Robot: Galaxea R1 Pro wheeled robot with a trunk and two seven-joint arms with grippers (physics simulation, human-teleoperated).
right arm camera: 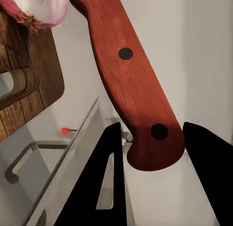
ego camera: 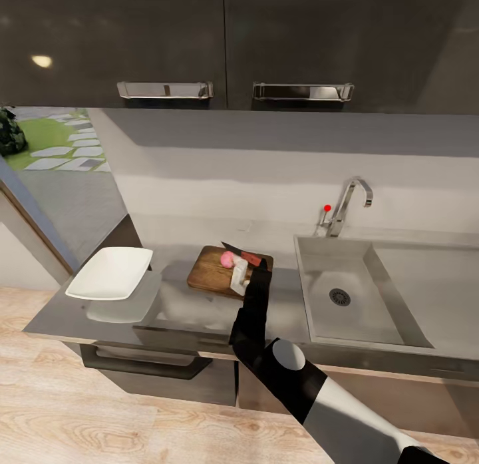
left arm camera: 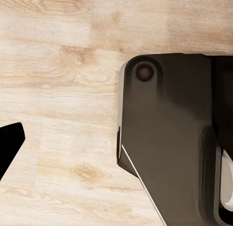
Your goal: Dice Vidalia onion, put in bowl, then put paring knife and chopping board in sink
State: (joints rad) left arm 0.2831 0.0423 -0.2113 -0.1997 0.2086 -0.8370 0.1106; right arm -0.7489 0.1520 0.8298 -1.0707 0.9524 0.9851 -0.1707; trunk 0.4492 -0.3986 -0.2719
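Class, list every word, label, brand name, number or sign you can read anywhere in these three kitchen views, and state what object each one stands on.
None: no readable text on the paring knife, chopping board, bowl, sink or cabinets.

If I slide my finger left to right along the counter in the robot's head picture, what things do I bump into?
bowl → chopping board → Vidalia onion → paring knife → sink
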